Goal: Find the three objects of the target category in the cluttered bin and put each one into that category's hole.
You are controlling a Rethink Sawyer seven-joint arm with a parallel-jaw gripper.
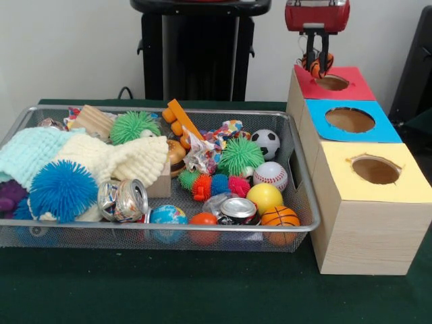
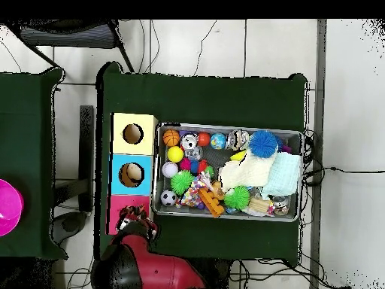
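The wire-mesh bin [image 1: 169, 228] holds a clutter of toys, among them a soccer ball [image 1: 265, 143], a baseball [image 1: 270, 175], a yellow ball [image 1: 264, 197] and a small basketball [image 1: 279, 217]. The round hole [image 1: 332, 82] is in the red top of the farthest wooden box [image 1: 359, 86]. My gripper [image 1: 316, 64] hangs over that red top, just left of and behind the hole, shut on a small orange and black ball [image 1: 317, 66]. In the overhead view the arm [image 2: 135, 220] covers the red box's hole, and the bin [image 2: 225, 126] lies to its right.
A blue-topped box [image 1: 386, 132] and a yellow-topped box [image 1: 408, 183] stand in line with the red one, right of the bin. The bin also holds knitted cloths [image 1: 108, 158], spiky balls [image 1: 62, 190], crushed cans [image 1: 123, 200] and wooden blocks [image 1: 94, 121]. A pink bowl [image 2: 6, 207] sits on another table.
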